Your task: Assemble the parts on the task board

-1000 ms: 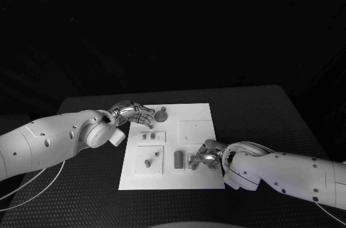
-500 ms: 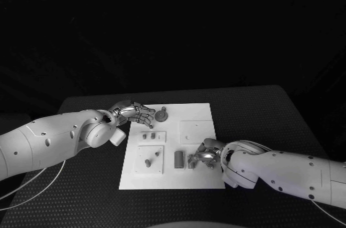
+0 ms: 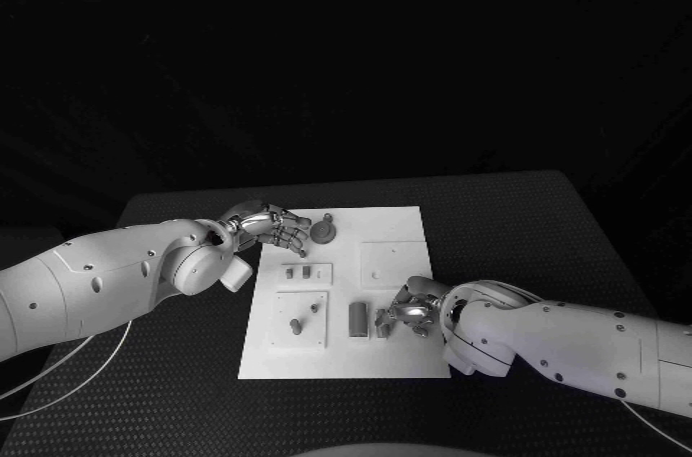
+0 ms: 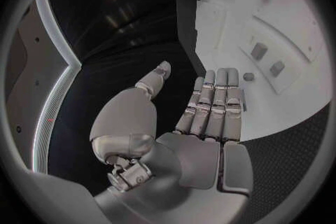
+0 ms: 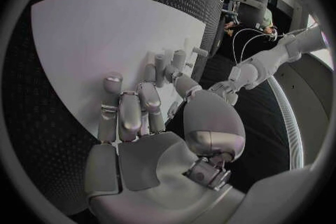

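The white task board (image 3: 389, 357) lies in the middle of the table. My left hand (image 3: 271, 227) hovers at its far left corner, beside a round grey part with a stem (image 3: 323, 231). In the left wrist view its fingers (image 4: 213, 106) are stretched out and the palm is bare. My right hand (image 3: 410, 311) hovers over the near right of the board, fingers curled down at a small grey part (image 3: 385, 322). In the right wrist view the curled fingers (image 5: 140, 103) and thumb reach short upright pegs (image 5: 168, 61). Whether they grip one is hidden.
A grey block (image 3: 356, 318) lies just left of the right hand. A peg (image 3: 296, 326) stands in a raised square plate, and two small pieces (image 3: 299, 272) sit in another plate above it. The board (image 4: 294, 22) carries two small blocks (image 4: 268, 59).
My right hand has crept slightly left over the board toward the small grey part. The left hand has barely moved.
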